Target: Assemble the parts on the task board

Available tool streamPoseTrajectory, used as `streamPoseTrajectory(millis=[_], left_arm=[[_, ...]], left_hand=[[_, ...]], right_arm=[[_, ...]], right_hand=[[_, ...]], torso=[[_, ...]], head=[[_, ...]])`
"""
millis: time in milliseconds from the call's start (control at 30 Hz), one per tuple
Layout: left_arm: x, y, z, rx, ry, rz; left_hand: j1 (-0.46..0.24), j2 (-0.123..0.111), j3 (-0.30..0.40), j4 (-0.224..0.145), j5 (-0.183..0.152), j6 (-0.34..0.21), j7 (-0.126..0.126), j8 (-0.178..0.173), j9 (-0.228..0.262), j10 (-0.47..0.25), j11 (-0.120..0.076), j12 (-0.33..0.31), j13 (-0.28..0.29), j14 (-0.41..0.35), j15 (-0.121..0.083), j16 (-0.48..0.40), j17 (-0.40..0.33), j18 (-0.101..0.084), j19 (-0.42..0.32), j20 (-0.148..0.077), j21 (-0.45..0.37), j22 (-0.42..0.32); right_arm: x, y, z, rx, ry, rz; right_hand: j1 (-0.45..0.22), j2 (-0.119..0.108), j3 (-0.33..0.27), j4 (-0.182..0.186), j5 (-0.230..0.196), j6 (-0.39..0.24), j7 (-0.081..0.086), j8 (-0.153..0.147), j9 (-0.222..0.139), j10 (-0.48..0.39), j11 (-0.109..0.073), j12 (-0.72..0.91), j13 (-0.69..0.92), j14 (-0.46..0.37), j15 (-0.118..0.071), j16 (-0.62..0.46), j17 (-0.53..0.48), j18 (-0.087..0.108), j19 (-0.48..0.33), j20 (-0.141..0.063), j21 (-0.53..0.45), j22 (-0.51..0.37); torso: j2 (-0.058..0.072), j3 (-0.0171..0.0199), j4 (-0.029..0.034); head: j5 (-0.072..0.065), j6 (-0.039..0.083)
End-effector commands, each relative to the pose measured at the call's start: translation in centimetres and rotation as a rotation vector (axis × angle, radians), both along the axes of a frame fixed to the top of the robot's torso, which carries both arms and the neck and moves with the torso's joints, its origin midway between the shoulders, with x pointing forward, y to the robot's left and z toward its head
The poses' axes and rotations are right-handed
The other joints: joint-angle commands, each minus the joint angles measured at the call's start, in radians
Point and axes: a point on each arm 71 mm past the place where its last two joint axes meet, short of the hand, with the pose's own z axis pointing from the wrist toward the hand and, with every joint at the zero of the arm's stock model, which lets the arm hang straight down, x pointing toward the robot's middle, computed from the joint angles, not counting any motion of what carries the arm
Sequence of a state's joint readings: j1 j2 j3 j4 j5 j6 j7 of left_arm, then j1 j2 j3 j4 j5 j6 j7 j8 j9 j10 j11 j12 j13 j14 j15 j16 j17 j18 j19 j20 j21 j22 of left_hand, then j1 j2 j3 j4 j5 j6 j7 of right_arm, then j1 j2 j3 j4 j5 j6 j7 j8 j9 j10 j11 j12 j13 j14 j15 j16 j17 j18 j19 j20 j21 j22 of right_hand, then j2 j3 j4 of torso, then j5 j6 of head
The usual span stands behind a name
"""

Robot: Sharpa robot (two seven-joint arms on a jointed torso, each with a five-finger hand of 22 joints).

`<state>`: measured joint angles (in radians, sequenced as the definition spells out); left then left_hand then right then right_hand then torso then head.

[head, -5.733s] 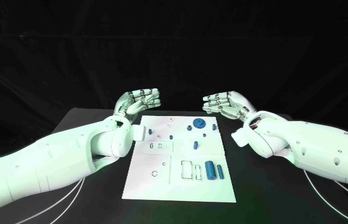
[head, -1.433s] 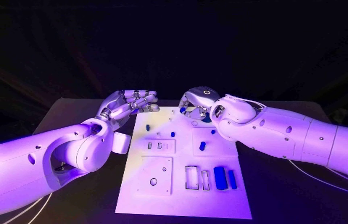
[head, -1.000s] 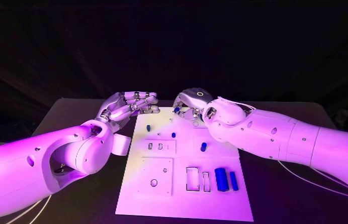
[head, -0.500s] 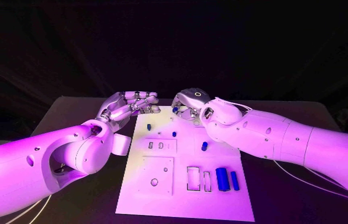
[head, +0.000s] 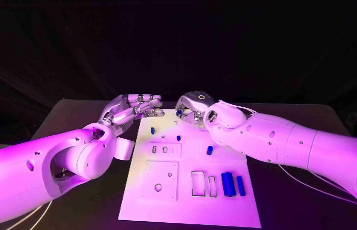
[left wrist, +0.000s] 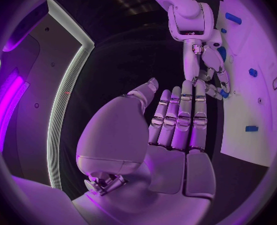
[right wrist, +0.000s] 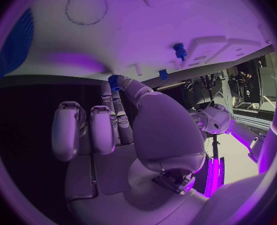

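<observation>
Right hand (head: 192, 108) has swung in from the table's right side to the far edge of the task board (head: 189, 189), and over the last half second it has barely shifted. Its thumb and a fingertip pinch a small blue part (right wrist: 115, 80) with a knurled rim just above the board's far end; the other fingers (right wrist: 82, 130) lie side by side, curled over the palm. Left hand (head: 134, 107) holds its place beside the board's far-left corner, fingers pressed together and stretched out nearly straight, nothing in it. On the flat, smooth white board I see more blue parts: two long bars, one thick (head: 228, 183) and one thin (head: 240, 185), at the near-right; a short peg (head: 209, 149) mid-board; two small studs (head: 178, 137) (head: 152, 130) toward the far-left. Two rectangular cut-outs (head: 198, 183) sit left of the bars, and a round hole (head: 158, 187) left again.
</observation>
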<state>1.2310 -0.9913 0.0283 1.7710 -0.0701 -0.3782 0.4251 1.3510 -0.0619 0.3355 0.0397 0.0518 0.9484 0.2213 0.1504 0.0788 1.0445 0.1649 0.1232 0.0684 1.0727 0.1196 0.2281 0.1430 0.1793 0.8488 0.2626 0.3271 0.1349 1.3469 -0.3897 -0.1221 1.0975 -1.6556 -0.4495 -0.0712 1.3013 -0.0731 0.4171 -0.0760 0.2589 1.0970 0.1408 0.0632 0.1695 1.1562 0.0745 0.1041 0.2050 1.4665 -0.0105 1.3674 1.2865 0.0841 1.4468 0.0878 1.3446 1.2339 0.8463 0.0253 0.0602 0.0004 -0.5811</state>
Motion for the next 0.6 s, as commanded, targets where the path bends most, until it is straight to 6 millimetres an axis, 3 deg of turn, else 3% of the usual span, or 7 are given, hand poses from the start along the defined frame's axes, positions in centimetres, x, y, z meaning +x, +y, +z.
streamPoseTrajectory(millis=[33, 133, 300, 467, 600], left_arm=[[-0.1, -0.3, 0.1, -0.009, -0.003, -0.025], [-0.1, -0.2, 0.1, -0.008, -0.002, -0.024], [0.0, -0.2, 0.1, -0.006, 0.0, -0.022], [0.0, 0.0, 0.1, -0.003, 0.003, -0.017], [0.0, 0.3, 0.1, -0.001, 0.005, -0.014]], left_hand=[[-0.011, 0.003, -0.006, 0.002, 0.0, -0.002, 0.009, -0.006, -0.001, -0.002, 0.006, -0.004, -0.001, -0.004, 0.003, -0.007, 0.002, 0.003, -0.008, -0.002, -0.004, -0.002], [-0.011, 0.003, -0.006, 0.002, 0.0, -0.002, 0.009, -0.006, -0.001, -0.002, 0.006, -0.004, -0.001, -0.004, 0.003, -0.007, 0.002, 0.003, -0.008, -0.002, -0.004, -0.002], [-0.011, 0.003, -0.006, 0.002, 0.0, -0.002, 0.009, -0.006, -0.001, -0.002, 0.006, -0.004, -0.001, -0.004, 0.003, -0.007, 0.002, 0.003, -0.008, -0.002, -0.004, -0.002], [-0.014, 0.002, -0.009, 0.003, 0.0, -0.004, 0.01, -0.009, -0.002, -0.004, 0.007, -0.007, -0.001, -0.006, 0.005, -0.01, 0.002, 0.003, -0.01, -0.001, -0.006, -0.003], [-0.014, 0.002, -0.01, 0.002, 0.0, -0.006, 0.011, -0.011, -0.003, -0.006, 0.009, -0.009, -0.001, -0.008, 0.006, -0.012, 0.002, 0.003, -0.013, 0.001, -0.008, -0.005]], right_arm=[[0.2, -0.1, -0.3, -0.021, 0.022, -0.016], [0.2, -0.1, -0.3, -0.022, 0.025, -0.016], [0.0, -0.2, -0.2, -0.006, 0.012, -0.013], [-0.5, -0.9, 0.0, 0.006, 0.01, -0.016], [-1.1, -2.5, 0.6, 0.027, 0.006, -0.023]], right_hand=[[-0.012, -0.014, 0.007, 0.005, -0.008, -0.026, 0.005, -0.003, -0.008, -0.026, 0.009, -0.016, -0.012, 0.047, 0.008, -0.011, -0.012, -0.014, -0.009, 0.005, -0.011, -0.007], [-0.02, -0.025, 0.01, 0.01, -0.011, -0.057, 0.011, -0.004, -0.014, -0.045, 0.016, -0.03, -0.018, 0.041, 0.014, -0.027, -0.033, -0.009, -0.021, 0.011, -0.03, -0.032], [-0.032, -0.06, -0.003, 0.016, -0.016, -0.173, 0.02, -0.003, -0.04, -0.125, 0.03, -0.04, -0.034, 0.025, 0.024, -0.075, -0.093, 0.007, -0.055, 0.023, -0.086, -0.102], [-0.034, -0.062, -0.012, 0.02, -0.017, -0.174, 0.019, 0.002, -0.04, -0.131, 0.03, -0.031, -0.034, 0.027, 0.024, -0.075, -0.093, 0.006, -0.053, 0.025, -0.085, -0.098], [-0.037, -0.06, -0.017, 0.028, -0.014, -0.155, 0.016, 0.008, -0.035, -0.109, 0.025, -0.013, -0.029, 0.031, 0.021, -0.068, -0.085, 0.004, -0.046, 0.023, -0.078, -0.087]], torso=[[0.0, -0.0004, 0.0001], [0.001, -0.0002, -0.0015], [0.001, 0.0001, -0.0027], [-0.001, 0.0007, -0.0042], [-0.005, -0.0015, -0.0073]], head=[[0.001, 0.003], [0.003, 0.003], [0.006, 0.004], [0.009, 0.009], [0.003, 0.013]])
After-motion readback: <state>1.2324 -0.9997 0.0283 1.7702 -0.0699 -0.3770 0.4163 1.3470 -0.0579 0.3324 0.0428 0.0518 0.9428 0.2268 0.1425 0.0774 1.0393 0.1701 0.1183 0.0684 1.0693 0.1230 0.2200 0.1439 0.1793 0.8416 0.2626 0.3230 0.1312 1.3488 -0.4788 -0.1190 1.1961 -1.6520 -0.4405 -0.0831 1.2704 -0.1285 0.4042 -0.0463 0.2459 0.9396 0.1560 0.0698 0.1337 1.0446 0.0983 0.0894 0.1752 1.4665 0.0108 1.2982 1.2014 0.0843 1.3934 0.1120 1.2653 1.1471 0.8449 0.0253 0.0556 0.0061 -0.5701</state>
